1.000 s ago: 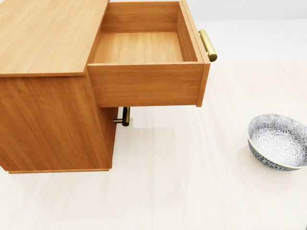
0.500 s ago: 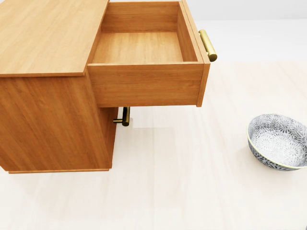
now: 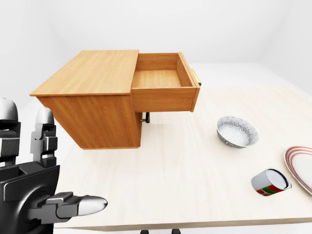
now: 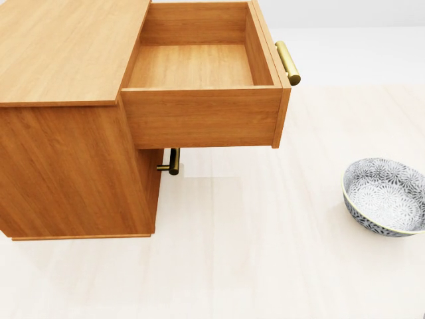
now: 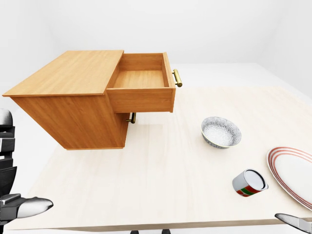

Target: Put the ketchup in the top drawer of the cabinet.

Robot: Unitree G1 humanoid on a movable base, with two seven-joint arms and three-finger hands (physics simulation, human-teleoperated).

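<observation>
I found the top drawer [image 3: 163, 80] of the cabinet [image 3: 92, 100] already pulled out and bare inside, so opening was done; the grab and the drop were all left. No ketchup bottle showed in any view, so I could not tell where it lay, which way it pointed, or how its long axis ran. On the table [image 3: 161, 175], at about four o'clock from the drawer, sat a patterned bowl [image 3: 237, 131], with a mug and a striped plate [image 5: 292, 173] beyond it. My left hand [image 3: 34, 190] hung low at eight o'clock, fingers spread and holding nothing. Only a sliver of the right hand [image 5: 295, 222] showed; I couldn't tell its grip.
</observation>
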